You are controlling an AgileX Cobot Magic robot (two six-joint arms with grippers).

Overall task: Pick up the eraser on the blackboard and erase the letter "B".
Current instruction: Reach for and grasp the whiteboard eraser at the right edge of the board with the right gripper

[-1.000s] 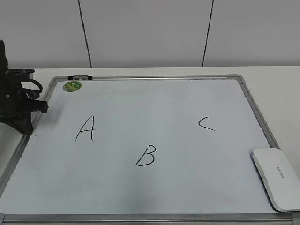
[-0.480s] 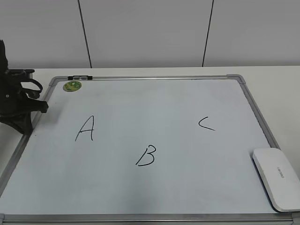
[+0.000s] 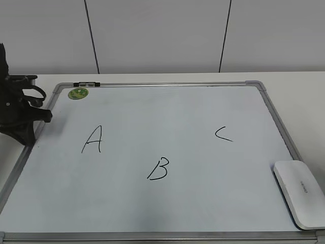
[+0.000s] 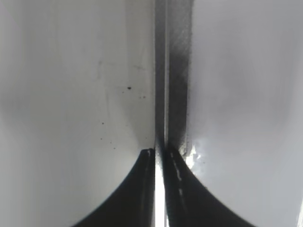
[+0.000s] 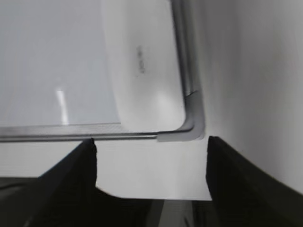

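Eraser [image 3: 300, 193]: a white, glossy, flat block with rounded corners and small grey lettering, lying at the near right corner of the large white dry-erase blackboard with its silver-grey metal frame [image 3: 275, 118]. It rests partly over the right frame rail, well apart from the thin black handwritten letter "B" [image 3: 158, 169] near the board's middle, which is untouched.

I read the right end effector [image 5: 151, 144] as spread wide; in the right wrist view its two dark fingers frame the board's corner, short of the eraser [image 5: 142, 61] and not touching it. The left end effector [image 4: 159, 153] has its fingers pressed together, holding nothing, parked over the board's left frame rail.

Handling, as I judge it: the block looks rigid and light, with a smooth shell likely to slip under a shallow pinch. I would take it across the narrow width, on the two long side walls near mid-length, keeping it level so the underside meets the board flat. The frame rail beneath one edge may obstruct a finger.
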